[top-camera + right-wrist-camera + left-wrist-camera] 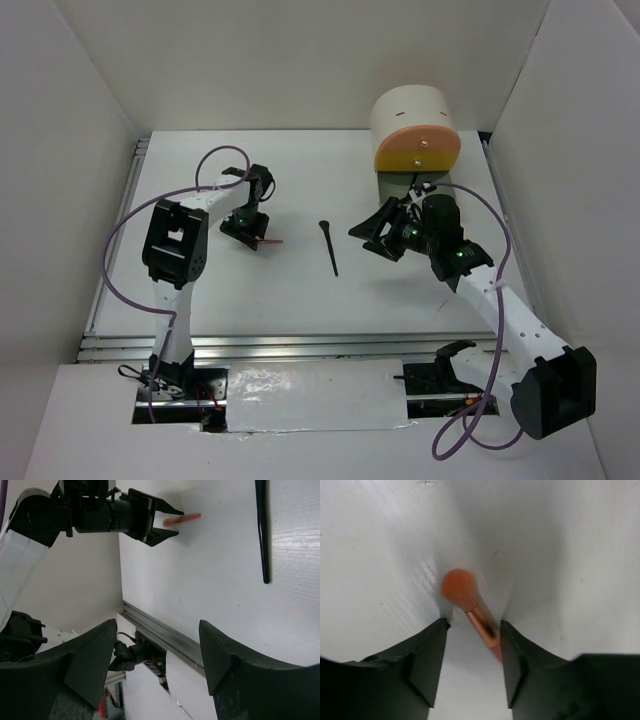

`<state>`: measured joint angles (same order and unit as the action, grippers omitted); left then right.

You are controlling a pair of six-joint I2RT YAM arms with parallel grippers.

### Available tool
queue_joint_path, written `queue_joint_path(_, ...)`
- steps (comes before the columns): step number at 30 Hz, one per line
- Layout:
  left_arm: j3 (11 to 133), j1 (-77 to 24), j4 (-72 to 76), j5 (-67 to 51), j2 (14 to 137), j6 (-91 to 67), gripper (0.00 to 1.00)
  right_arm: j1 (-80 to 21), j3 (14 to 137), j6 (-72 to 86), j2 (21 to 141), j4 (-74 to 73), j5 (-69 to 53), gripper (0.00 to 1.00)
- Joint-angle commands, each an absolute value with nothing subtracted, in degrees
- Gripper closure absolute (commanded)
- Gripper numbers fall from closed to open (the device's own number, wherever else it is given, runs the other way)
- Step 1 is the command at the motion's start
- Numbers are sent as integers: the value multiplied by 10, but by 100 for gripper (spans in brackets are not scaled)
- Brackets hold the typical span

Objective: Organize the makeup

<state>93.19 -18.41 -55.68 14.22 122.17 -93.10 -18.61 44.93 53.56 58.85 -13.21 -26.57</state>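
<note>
A coral-pink makeup brush (pixel 468 601) lies flat on the white table, its fluffy head pointing away from my left wrist camera. My left gripper (pixel 472 625) straddles its copper ferrule: the handle rests against the right finger (pixel 516 665), and a gap shows to the left finger, so the jaws are open around it. From above, that brush (pixel 270 242) pokes out to the right of the left gripper (pixel 246 236). A thin black brush (pixel 329 247) lies at the table's middle. My right gripper (pixel 378 236) hovers open and empty to its right.
A cream round-topped box (pixel 413 112) with an orange front stands at the back right, just behind the right arm. The right wrist view shows the black brush (pixel 261 530), the coral brush (pixel 183 518) and the metal rail (pixel 165 636) at the table's near edge.
</note>
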Motion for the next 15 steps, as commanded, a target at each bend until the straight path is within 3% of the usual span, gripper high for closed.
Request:
queue_joint_path(1, 912, -184, -585, 140, 1245, -929, 46, -191, 454, 547, 593, -97, -281, 26)
queue_joint_path(2, 914, -184, -589, 139, 1248, -925, 51, -191, 456, 548, 594, -96, -281, 25)
queue_joint_path(3, 912, -185, -594, 138, 1249, -919, 64, -190, 457, 548, 594, -94, -281, 25)
queue_joint_path(5, 904, -185, -597, 139, 1243, -911, 75, -190, 457, 548, 594, -91, -278, 25)
queue_joint_path(6, 889, -185, -592, 141, 1229, -897, 86, -191, 455, 542, 595, -86, -277, 25)
queue_joint_path(8, 873, -184, -568, 140, 1203, -877, 97, -190, 453, 533, 597, -78, -280, 24)
queue_joint_path(15, 818, -217, -426, 45, 1107, -689, 100, -191, 403, 494, 613, 37, -338, 9)
